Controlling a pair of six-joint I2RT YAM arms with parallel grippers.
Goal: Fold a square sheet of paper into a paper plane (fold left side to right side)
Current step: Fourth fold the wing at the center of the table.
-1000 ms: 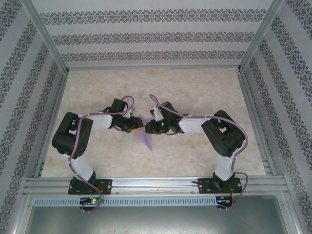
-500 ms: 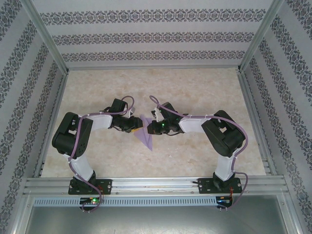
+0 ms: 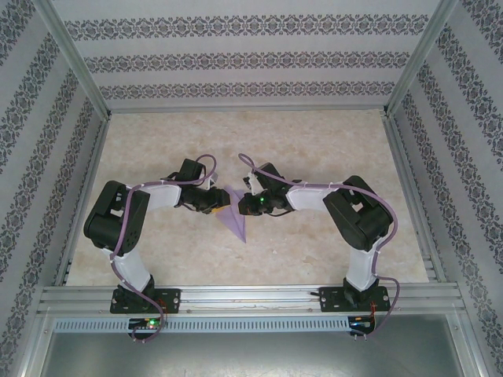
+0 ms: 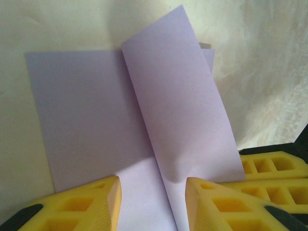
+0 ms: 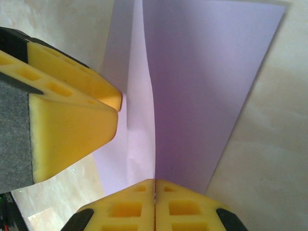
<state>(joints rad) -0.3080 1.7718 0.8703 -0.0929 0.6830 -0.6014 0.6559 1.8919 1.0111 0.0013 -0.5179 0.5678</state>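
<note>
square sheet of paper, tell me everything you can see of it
The square sheet of paper is thin, matte, plain lilac, unmarked. It lies on the beige table between the arms, partly folded: one part flat, a long flap raised along a straight crease. The right gripper is shut on the flap's edge. The left gripper stands open, jaws apart either side of the crease; whether they press the sheet is unclear.
</note>
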